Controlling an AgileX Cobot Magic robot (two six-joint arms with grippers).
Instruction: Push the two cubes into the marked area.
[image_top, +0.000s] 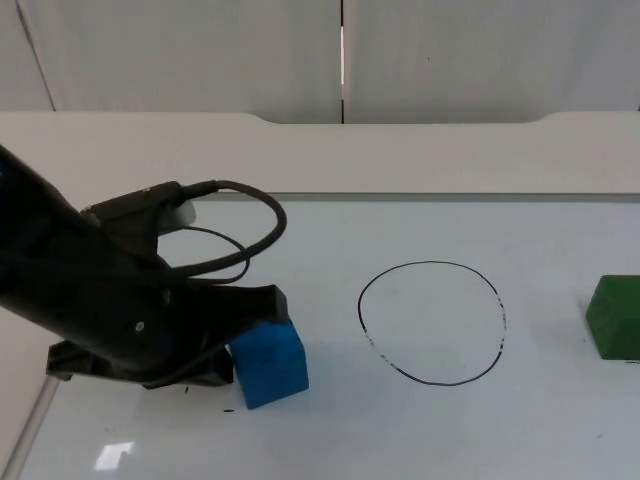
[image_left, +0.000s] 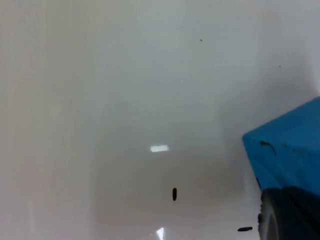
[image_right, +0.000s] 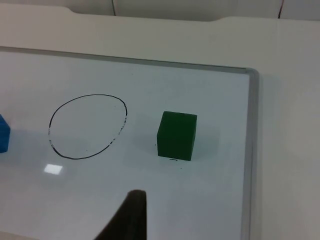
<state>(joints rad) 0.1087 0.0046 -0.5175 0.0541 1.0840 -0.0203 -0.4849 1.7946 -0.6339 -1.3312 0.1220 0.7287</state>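
We are logging the scene from the left side of the table across to the right. The left gripper (image_top: 225, 350) is sitting low on the whiteboard (image_top: 330, 430), at the end of the left arm, which is reaching in across the near-left part of the board. Its black body is pressing against the left face of the blue cube (image_top: 268, 362), so gripper and cube are touching. We cannot tell whether its fingers are spread or closed; they are hidden under the wrist in the top view. In the left wrist view we are seeing the blue cube (image_left: 287, 152) close up, with a dark rounded part of the gripper against its lower edge, probably a fingertip, though the picture is too soft to be sure.

The blue cube is resting on the board left of the marked area (image_top: 432, 322), a hand-drawn black loop near the middle of the board. Cube and loop are apart, with bare board between them.

Further right, the green cube (image_top: 615, 317) is standing near the board's right edge, outside the loop and clear of it. In the right wrist view the green cube (image_right: 176, 135) is sitting just beside the loop (image_right: 88, 126), not touching the line.

The right gripper (image_right: 131, 215) is waiting above the near side of the board, away from both cubes. We cannot tell its finger state either.
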